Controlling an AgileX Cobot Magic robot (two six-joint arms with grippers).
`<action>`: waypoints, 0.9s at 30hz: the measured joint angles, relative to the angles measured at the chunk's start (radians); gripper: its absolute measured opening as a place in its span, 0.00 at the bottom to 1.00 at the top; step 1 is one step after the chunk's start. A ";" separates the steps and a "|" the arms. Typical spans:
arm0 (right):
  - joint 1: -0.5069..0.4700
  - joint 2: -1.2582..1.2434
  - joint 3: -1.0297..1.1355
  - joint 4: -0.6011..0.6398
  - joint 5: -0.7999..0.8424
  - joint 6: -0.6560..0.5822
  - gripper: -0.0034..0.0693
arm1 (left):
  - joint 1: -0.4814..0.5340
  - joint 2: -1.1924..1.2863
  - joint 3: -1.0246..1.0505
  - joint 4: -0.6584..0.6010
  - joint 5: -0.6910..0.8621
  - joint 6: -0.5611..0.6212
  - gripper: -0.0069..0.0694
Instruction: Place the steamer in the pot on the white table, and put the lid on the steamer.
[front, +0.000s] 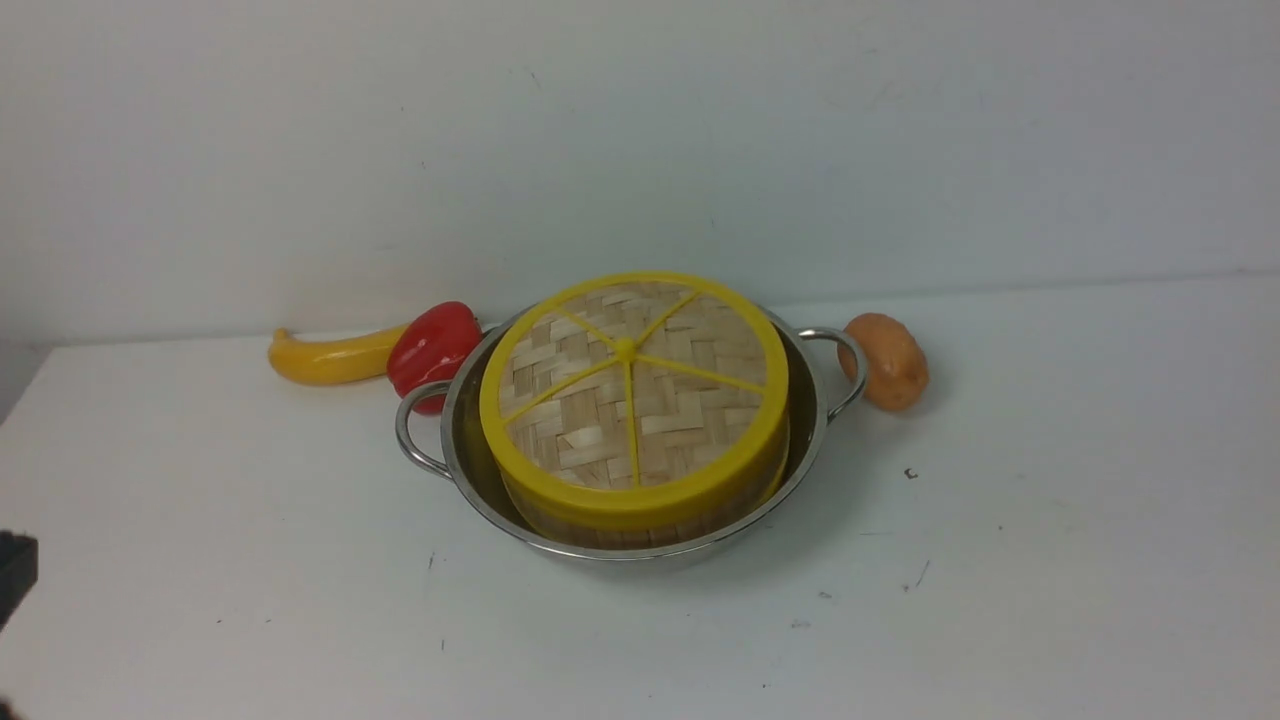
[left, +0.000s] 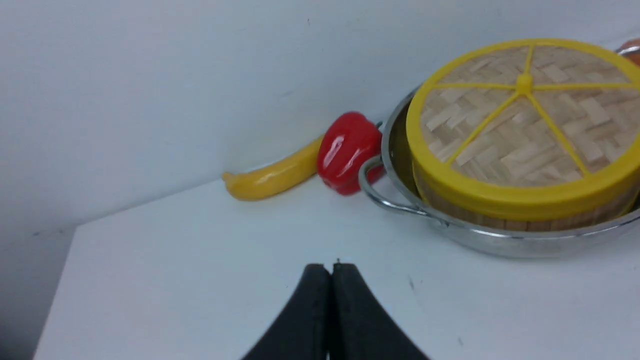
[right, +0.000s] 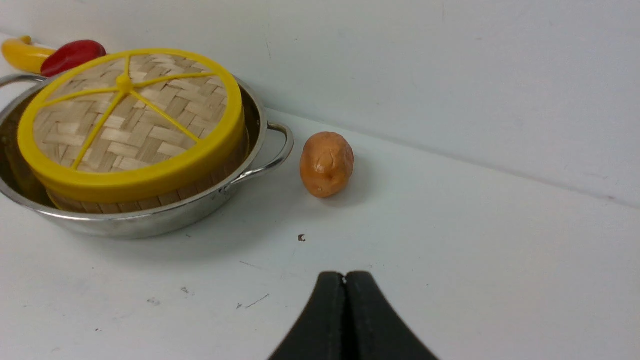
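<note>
The shiny steel pot (front: 812, 420) stands on the white table (front: 1050, 560), near the back wall. The steamer (front: 640, 528) sits inside it; only its bamboo side wall shows, its contents are hidden. The woven lid (front: 630, 390) with yellow rim and spokes lies on top of the steamer. All three also show in the left wrist view: pot (left: 480, 237), lid (left: 525, 125); and in the right wrist view: pot (right: 125, 225), lid (right: 130, 120). My left gripper (left: 331, 267) is shut and empty, well short of the pot. My right gripper (right: 345, 276) is shut and empty, apart from the pot.
A yellow banana (front: 325, 358) and a red pepper (front: 432, 350) lie by the pot's left handle (front: 412, 430). A brown potato (front: 888, 362) lies by the right handle (front: 838, 365). A dark piece of my left arm (front: 15, 575) shows at the frame's left edge.
</note>
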 joint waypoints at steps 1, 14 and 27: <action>0.000 -0.020 0.034 0.000 -0.022 0.000 0.04 | 0.000 -0.026 0.022 -0.018 -0.016 -0.001 0.08; 0.000 -0.077 0.156 0.003 -0.164 0.018 0.06 | 0.000 -0.202 0.218 -0.172 -0.185 -0.006 0.09; 0.000 -0.077 0.159 0.004 -0.169 0.018 0.10 | 0.086 -0.309 0.290 -0.059 -0.212 0.048 0.12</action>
